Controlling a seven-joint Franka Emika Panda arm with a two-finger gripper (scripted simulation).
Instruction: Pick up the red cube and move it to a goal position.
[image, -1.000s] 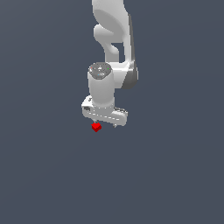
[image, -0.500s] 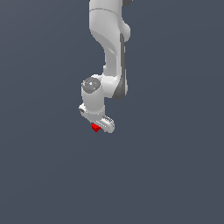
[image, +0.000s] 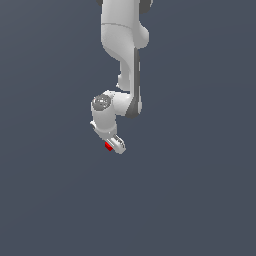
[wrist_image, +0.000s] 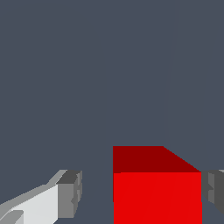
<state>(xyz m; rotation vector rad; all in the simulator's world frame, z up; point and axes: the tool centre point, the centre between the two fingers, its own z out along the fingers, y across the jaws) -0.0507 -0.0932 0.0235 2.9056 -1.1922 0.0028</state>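
The red cube (image: 108, 146) is small and shows just under the white hand in the exterior view. In the wrist view the red cube (wrist_image: 157, 192) sits between my two fingers. My gripper (image: 111, 146) is down around the cube and open. One grey pad (wrist_image: 72, 192) stands clearly apart from the cube. The other pad (wrist_image: 215, 192) is very close to the cube's opposite face. I cannot tell whether that pad touches it. The cube's lower part is cut off by the wrist view's edge.
The white arm (image: 122, 60) comes down from the top of the exterior view. A plain dark grey surface (image: 200, 200) lies all around. No other object shows.
The arm has swung toward the exterior view's left and the hand has turned and lowered around the cube. The cube has stayed at the same spot.
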